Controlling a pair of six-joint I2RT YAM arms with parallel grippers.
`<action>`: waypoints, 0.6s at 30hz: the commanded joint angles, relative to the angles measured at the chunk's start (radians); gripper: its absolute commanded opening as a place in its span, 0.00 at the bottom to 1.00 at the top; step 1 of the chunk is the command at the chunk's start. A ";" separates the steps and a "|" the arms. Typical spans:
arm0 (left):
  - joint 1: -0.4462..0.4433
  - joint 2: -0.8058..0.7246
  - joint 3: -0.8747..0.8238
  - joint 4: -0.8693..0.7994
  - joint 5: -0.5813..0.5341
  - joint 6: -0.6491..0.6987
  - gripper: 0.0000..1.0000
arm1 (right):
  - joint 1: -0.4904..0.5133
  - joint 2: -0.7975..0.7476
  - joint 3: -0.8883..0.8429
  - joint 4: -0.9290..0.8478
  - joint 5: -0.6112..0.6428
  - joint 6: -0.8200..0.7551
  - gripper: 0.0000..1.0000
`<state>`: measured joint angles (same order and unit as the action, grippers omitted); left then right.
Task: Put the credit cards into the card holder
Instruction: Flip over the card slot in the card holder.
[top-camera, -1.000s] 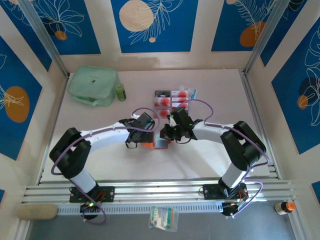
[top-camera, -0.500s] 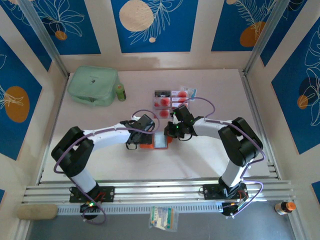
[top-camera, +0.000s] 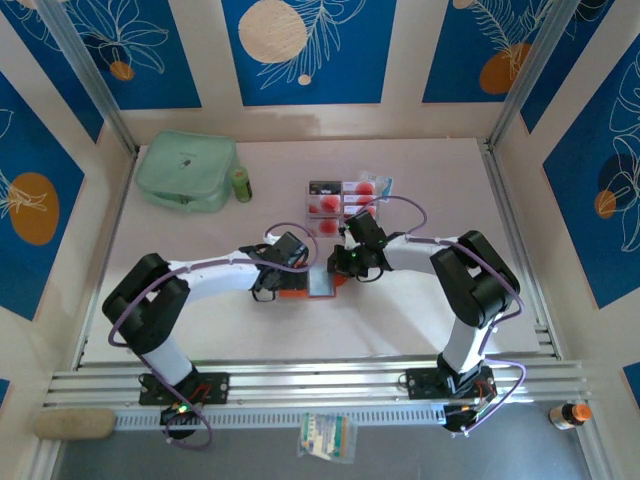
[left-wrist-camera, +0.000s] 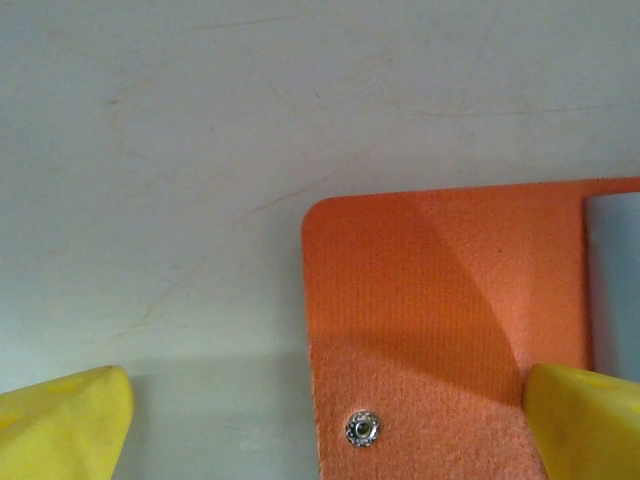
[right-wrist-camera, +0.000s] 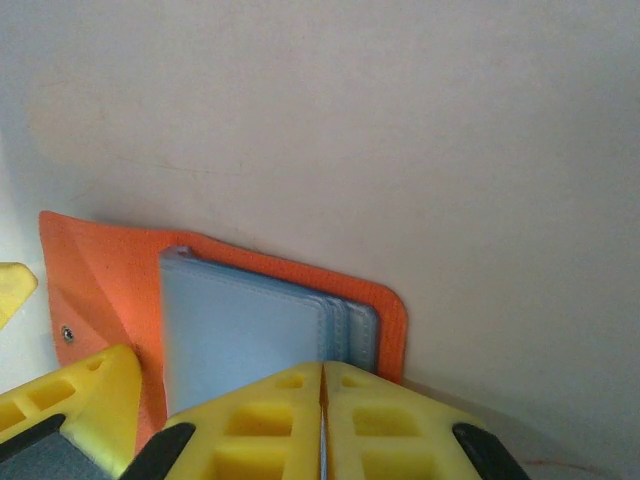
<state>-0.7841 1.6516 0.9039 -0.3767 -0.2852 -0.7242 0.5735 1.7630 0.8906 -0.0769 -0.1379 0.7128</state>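
1. The right claw (right-wrist-camera: 322, 420) is clenched, its yellow jaws pressed flat together. I cannot make out anything between them.
2. The card holder (right-wrist-camera: 110, 270) lies open on the worktop (top-camera: 420, 180) directly ahead of and under the right claw's tips. Its grey-blue pocket stack (right-wrist-camera: 250, 330) faces up, and the layered pocket edges are to the right of the claw's centre line.
3. The left claw (left-wrist-camera: 320, 400) is released and spread wide. It straddles the orange flap's corner, with the snap stud (left-wrist-camera: 361, 429) between its jaws and its right finger (left-wrist-camera: 585, 420) on the flap.
4. The holder's long axis runs across from one claw to the other, so each arm covers one end.
5. The credit cards (top-camera: 345, 200) lie in a compact block of two columns beyond the right claw, toward the far wall and apart from the holder. The right arm is clearly the nearer one.
6. My judgement is that the coming move turns on the pockets: the right claw must stay low at the holder and work there, while the left claw steadies the flap.
7. The worktop is bare to the right of the right claw and between it and the cards. The two claws are close together over the holder, so sideways room there is tight.
8. The mint-green pouch (top-camera: 185, 172) sits well beyond the left claw, off any likely path.
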 joint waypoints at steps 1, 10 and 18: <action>-0.007 -0.029 -0.015 0.018 0.013 0.003 1.00 | -0.003 -0.042 0.009 -0.036 -0.007 -0.017 0.10; -0.006 -0.062 -0.046 0.055 0.010 -0.010 1.00 | 0.006 -0.064 0.021 -0.040 0.007 -0.019 0.14; -0.007 -0.069 -0.055 0.073 0.016 -0.004 1.00 | 0.015 0.003 0.031 -0.021 -0.020 -0.015 0.14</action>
<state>-0.7841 1.6089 0.8665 -0.3191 -0.2810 -0.7273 0.5808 1.7329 0.8982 -0.0917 -0.1337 0.7097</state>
